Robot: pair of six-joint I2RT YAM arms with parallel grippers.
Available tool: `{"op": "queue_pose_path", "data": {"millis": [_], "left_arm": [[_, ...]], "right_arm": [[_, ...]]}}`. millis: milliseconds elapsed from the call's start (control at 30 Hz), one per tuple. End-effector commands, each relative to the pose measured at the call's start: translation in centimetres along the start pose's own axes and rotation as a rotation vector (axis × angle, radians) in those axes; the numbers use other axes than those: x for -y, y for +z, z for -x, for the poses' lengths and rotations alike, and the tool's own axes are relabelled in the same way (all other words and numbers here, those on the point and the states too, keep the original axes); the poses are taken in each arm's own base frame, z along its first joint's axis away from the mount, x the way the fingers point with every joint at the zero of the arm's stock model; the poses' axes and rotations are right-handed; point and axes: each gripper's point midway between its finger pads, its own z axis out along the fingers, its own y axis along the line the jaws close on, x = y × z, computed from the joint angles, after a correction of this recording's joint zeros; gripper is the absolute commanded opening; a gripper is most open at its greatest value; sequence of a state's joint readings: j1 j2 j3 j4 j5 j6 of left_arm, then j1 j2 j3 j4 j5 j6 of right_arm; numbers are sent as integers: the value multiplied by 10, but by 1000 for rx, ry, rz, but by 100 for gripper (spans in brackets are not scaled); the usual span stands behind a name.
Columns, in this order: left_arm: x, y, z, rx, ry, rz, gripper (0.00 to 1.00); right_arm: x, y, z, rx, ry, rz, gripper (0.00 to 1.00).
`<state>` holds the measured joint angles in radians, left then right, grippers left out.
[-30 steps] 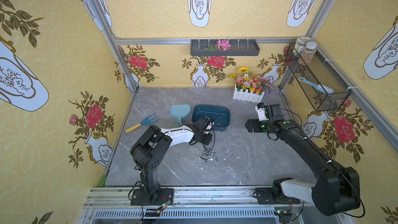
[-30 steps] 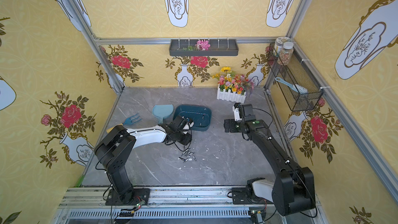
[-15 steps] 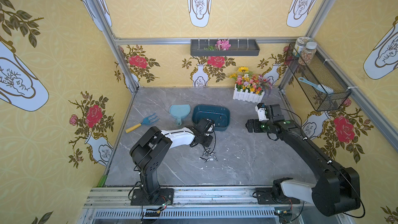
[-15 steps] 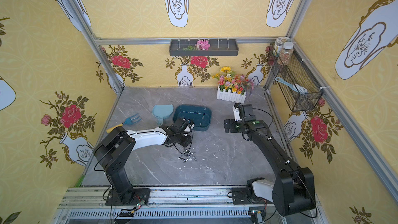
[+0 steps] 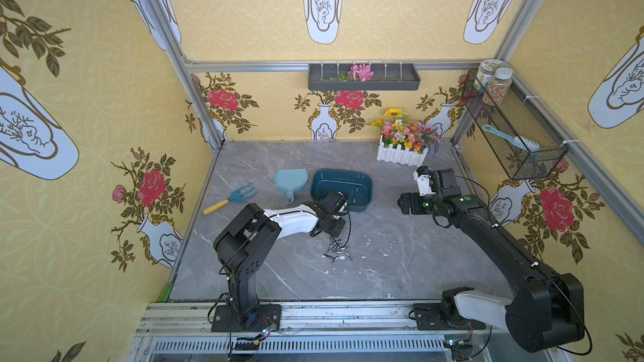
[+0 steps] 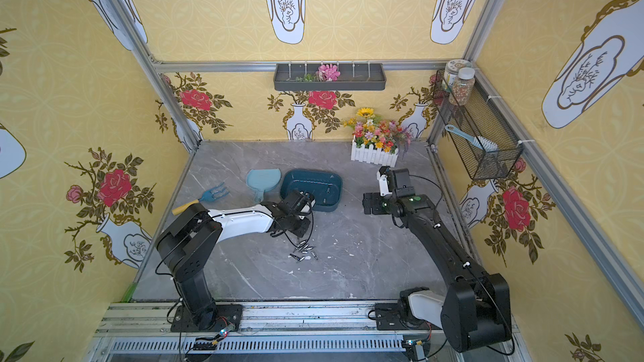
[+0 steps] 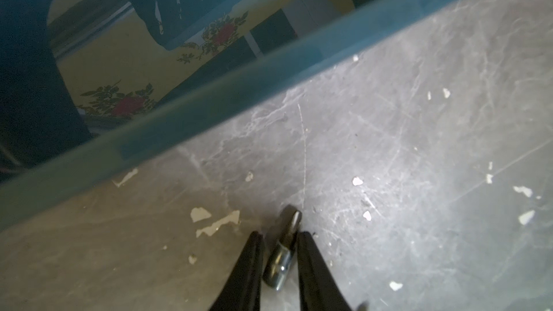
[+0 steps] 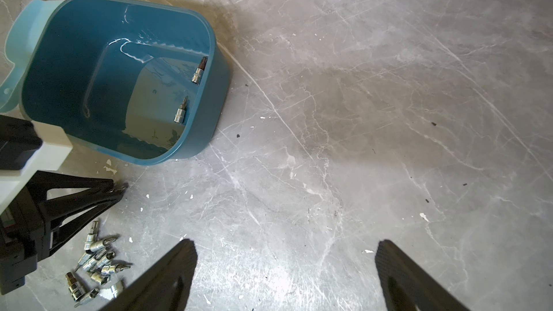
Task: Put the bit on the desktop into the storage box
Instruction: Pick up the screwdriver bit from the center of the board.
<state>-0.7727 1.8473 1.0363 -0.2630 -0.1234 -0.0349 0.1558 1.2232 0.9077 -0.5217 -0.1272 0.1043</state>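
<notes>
Nearest, loose bits (image 5: 336,250) lie heaped on the desktop (image 5: 400,266). Just beyond, the left gripper (image 7: 279,234) is closing its fingers around 1 bit (image 7: 282,260), close beside the storage box (image 8: 206,133). Inside the box lie 2 other bits (image 8: 198,70). Beside it, the right gripper (image 8: 287,245) hangs with jaws spread wide.

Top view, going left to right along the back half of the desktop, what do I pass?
Hand rake → light blue dustpan → storage box → white fence flower planter → wire basket on the wall.
</notes>
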Motion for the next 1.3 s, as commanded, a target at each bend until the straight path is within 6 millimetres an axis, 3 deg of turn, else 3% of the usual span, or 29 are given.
{"op": "queue_pose_path", "data": {"millis": [0,267,400,967,1267], "left_arm": [[6,7,-47,-191,-14,-39,26],[7,10,-59,-249,-25,-40,18],[8,8,-51,-221,-27,-44,14],[19,-30,6,-31,-15,-89,12],[18,-78,71,123,42,-41,12]], "right_arm": [[1,-1,7,32,3,-6,97],[1,-1,6,32,3,-7,97],[2,-1,7,33,4,-9,97],[-2,-7,10,60,21,12,97],[-6,-10,12,70,21,29,97]]}}
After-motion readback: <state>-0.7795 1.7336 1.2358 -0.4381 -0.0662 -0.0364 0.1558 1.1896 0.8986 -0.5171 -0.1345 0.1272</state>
